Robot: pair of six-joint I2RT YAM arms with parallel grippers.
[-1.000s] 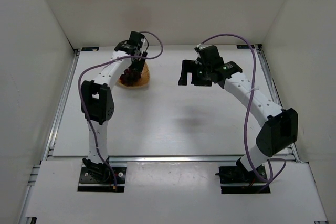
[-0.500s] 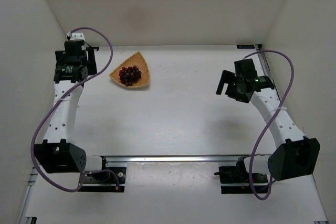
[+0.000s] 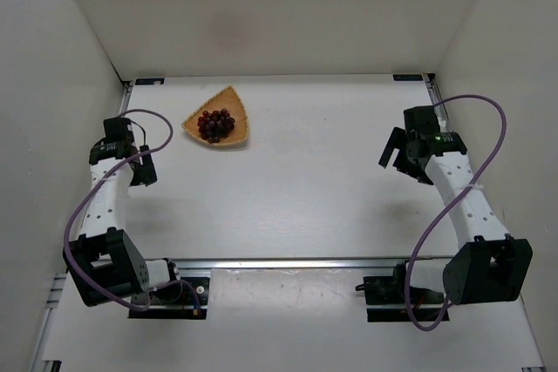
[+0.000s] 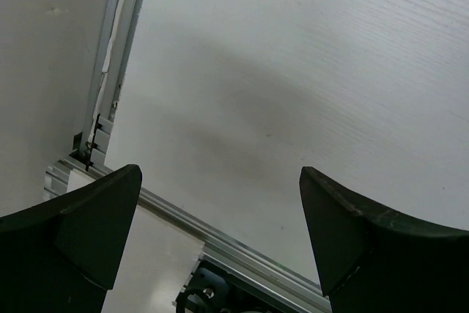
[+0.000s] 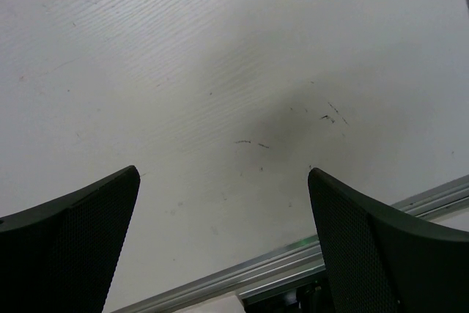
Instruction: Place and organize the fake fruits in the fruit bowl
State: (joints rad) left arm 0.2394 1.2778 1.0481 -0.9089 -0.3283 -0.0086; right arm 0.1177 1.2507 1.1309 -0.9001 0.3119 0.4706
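Resting inside the fruit bowl (image 3: 230,91) at the far left of the table (image 3: 288,189), the grapes (image 3: 215,124) lay well apart from both arms in the top view. The left gripper (image 3: 139,170) hung near the left edge and the right gripper (image 3: 397,152) near the right. The left wrist view showed its jaws spread wide over bare table, holding nothing. The right wrist view showed the same: jaws apart, empty.

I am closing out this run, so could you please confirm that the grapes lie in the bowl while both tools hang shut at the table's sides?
Not quite: the grapes do lie in the bowl, but the left tool and right tool hang open, as both wrist views show.
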